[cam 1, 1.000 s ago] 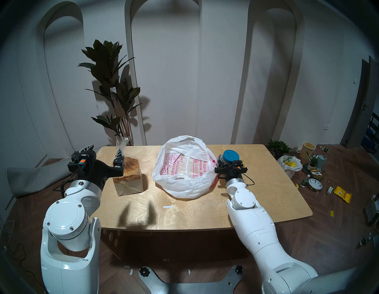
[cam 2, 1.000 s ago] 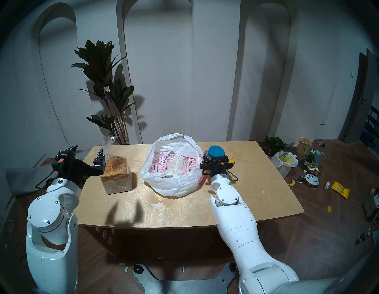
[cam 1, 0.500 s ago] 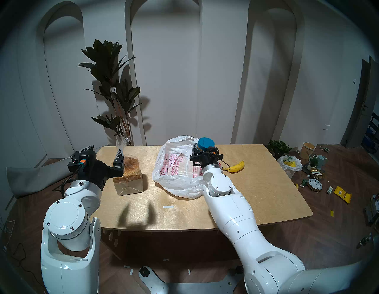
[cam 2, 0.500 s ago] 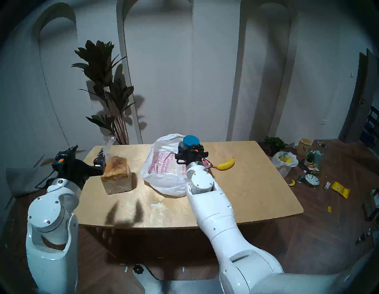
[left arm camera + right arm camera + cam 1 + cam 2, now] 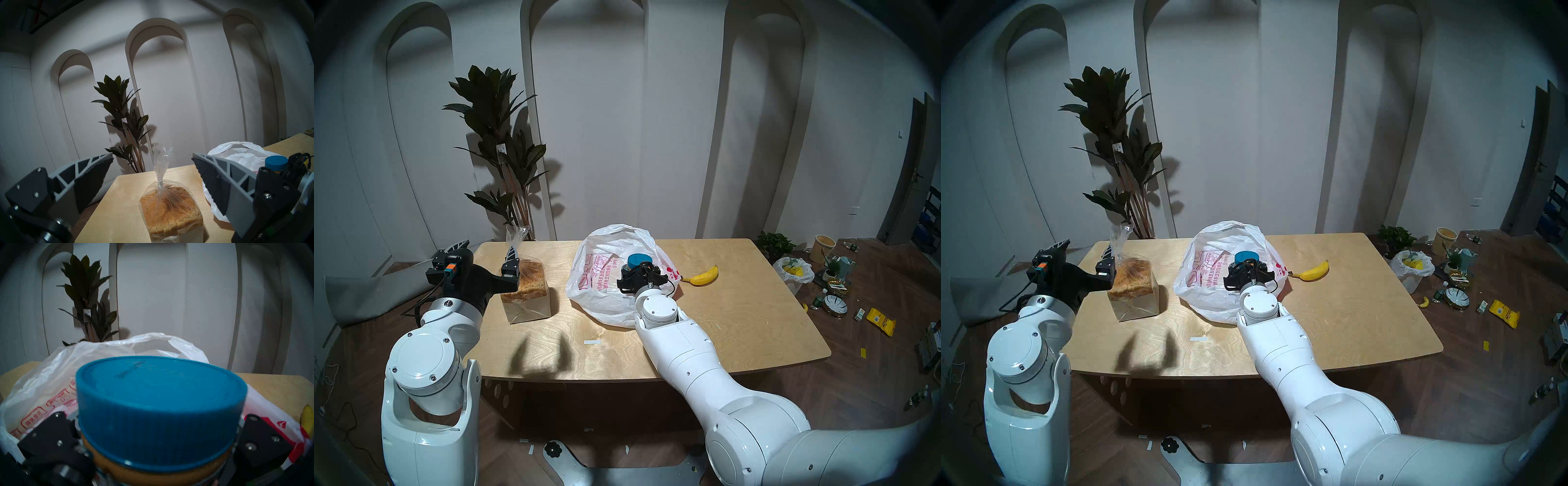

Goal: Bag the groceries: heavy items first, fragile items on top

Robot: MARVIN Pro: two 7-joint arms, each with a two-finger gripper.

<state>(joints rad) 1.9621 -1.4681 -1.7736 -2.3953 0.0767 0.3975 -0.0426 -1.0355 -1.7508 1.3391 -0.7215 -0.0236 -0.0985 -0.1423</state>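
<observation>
The blue-lidded peanut butter jar (image 5: 640, 260) (image 5: 1247, 256) (image 5: 159, 392) stands upright in my right gripper (image 5: 639, 269) (image 5: 1247, 264), which is shut on its tan body. It hangs low inside the open mouth of the white bag (image 5: 602, 305) (image 5: 1209, 298) (image 5: 51, 365), whose rim rises behind it. The wrapped loaf (image 5: 527, 285) (image 5: 169, 212) stands on the table's left part. My left gripper (image 5: 485, 249) (image 5: 152, 156) hovers open by its near left side, holding nothing. The banana (image 5: 704, 276) (image 5: 1312, 271) lies right of the bag.
The wooden table (image 5: 738, 322) has a small tape strip (image 5: 592, 342) near its front. A tall plant (image 5: 504, 152) stands behind the far left corner. On the floor at right lie a small white bag (image 5: 794, 271), bowls and a yellow packet (image 5: 880, 320).
My right arm carried the jar left from beside the bag, up over its rim, then down into the opening. The banana came into view. The left arm stayed still.
</observation>
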